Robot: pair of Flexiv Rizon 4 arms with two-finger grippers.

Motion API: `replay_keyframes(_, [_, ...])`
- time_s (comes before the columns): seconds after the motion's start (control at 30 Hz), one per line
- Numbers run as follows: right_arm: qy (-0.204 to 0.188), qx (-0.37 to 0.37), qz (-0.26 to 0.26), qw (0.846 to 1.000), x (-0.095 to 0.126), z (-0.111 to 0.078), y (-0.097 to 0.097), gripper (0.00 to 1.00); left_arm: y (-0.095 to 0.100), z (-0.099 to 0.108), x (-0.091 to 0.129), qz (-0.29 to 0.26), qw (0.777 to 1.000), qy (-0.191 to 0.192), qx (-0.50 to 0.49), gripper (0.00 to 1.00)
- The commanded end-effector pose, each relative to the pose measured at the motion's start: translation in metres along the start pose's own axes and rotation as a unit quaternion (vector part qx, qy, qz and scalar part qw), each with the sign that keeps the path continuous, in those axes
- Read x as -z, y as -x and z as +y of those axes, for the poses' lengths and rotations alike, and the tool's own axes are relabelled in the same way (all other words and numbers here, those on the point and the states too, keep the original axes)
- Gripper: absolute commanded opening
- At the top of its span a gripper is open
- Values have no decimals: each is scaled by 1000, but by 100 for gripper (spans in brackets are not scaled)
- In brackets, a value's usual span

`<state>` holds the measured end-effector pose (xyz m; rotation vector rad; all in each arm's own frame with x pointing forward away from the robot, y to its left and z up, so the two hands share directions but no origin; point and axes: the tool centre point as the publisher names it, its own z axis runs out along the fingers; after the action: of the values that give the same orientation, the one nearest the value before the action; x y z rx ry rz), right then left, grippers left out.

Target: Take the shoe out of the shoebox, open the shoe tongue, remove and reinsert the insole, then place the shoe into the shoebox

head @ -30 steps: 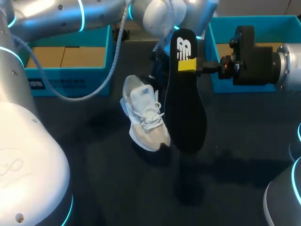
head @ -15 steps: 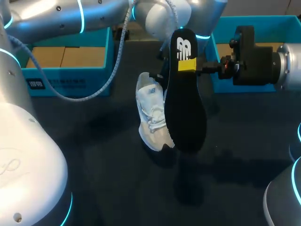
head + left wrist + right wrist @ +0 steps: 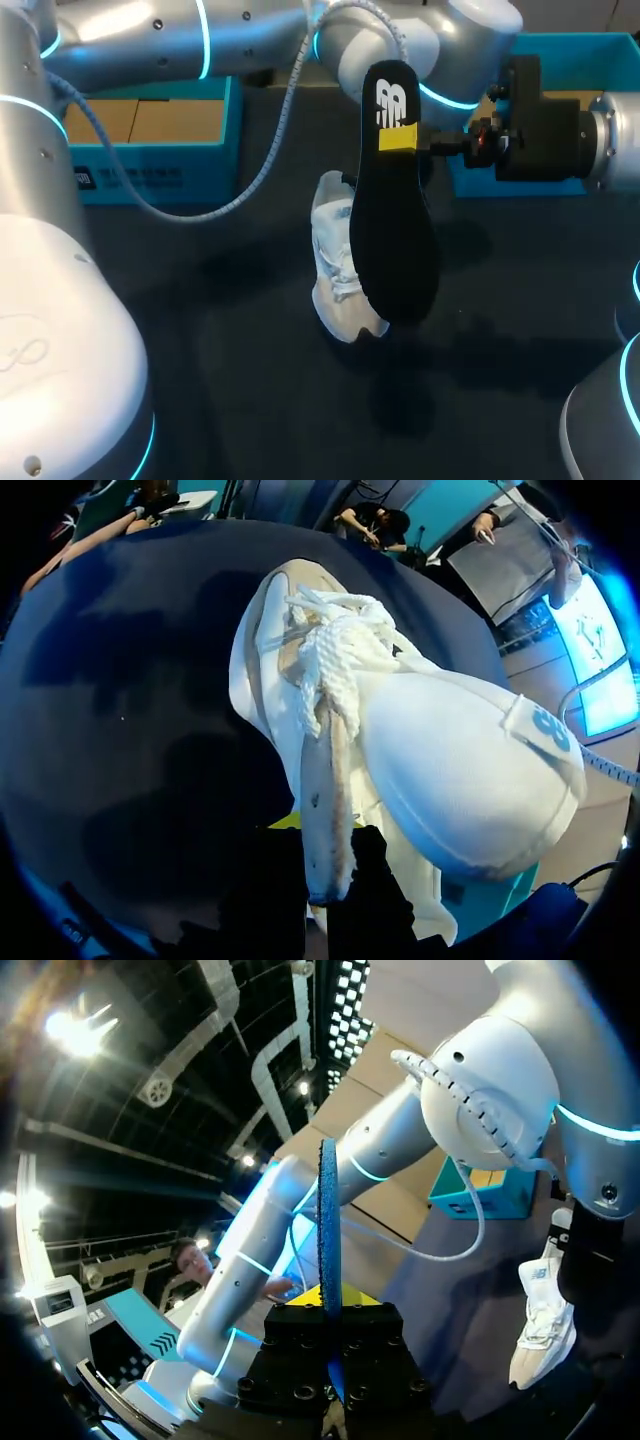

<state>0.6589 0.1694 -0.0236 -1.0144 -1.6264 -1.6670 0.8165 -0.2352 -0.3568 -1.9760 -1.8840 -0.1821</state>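
A white lace-up shoe hangs toe-down above the dark table, its right side hidden behind a black insole. My left gripper is shut on the shoe at the rim of its opening, laces and toe pointing away from it. In the head view that gripper is hidden behind the insole. My right gripper is shut on the insole near its heel end, holding it upright. In the right wrist view the insole stands edge-on between the yellow tips, and the shoe hangs beyond it.
A teal shoebox with a cardboard floor stands at the back left. Another teal box stands at the back right behind my right arm. The dark table lies bare in front of the shoe.
My left arm has carried the shoe to the right and turned it, so it now sits partly behind the insole. The right arm and insole have stayed still.
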Motion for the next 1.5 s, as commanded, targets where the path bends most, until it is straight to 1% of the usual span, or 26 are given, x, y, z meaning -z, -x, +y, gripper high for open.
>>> replay_keyframes(0.03, [0, -1, -2, 1000, -2, -1, 0, 0, 3, -7, -11, 8, 1000, 4, -2, 0])
replay_keyframes(0.17, [0, -1, -2, 1000, -2, -1, 0, 0, 4, -13, -23, 14, 1000, -1, -9, 0])
replay_keyframes(0.2, [0, -1, -2, 1000, -2, -1, 0, 0, 5, -15, -26, 18, 1000, -10, -15, 0])
replay_keyframes(0.3, [0, -1, -2, 1000, -2, -1, 0, 0, 7, -18, -32, 22, 1000, -16, -12, 0])
replay_keyframes(0.5, [0, -1, -2, 1000, -2, -1, 0, 0, 7, -23, -42, 30, 999, -16, -14, 0])
replay_keyframes(0.73, [0, -1, -2, 1000, -2, -1, 0, 0, 13, -28, -53, 46, 999, -10, -15, 0])
replay_keyframes(0.77, [0, -1, -2, 1000, -2, -1, 0, 0, 14, -28, -54, 47, 999, -9, -12, 11])
replay_keyframes(0.8, [0, -1, -2, 1000, -2, -1, 0, 0, 14, -29, -55, 48, 999, -9, -9, 40])
replay_keyframes(0.83, [0, -1, -2, 1000, -2, -1, 0, 0, 14, -29, -55, 47, 999, -9, -9, 53])
replay_keyframes(0.87, [0, -1, -2, 1000, -2, -1, 0, 0, 14, -30, -53, 44, 999, -11, -9, 98])
replay_keyframes(0.9, [0, -1, -2, 1000, -2, -1, 0, 0, 12, -31, -51, 42, 999, -11, -10, 100])
replay_keyframes(1.17, [0, -1, -2, 1000, -2, -1, 0, 0, 1, -30, -26, 4, 1000, -6, -10, 100])
replay_keyframes(1.23, [0, -1, -2, 1000, -2, -1, 0, 0, -1, -25, -15, -14, 1000, -11, -7, 100])
replay_keyframes(1.5, [0, -1, -2, 1000, -2, -1, 0, 0, -7, -14, 17, -71, 997, -8, 9, 100])
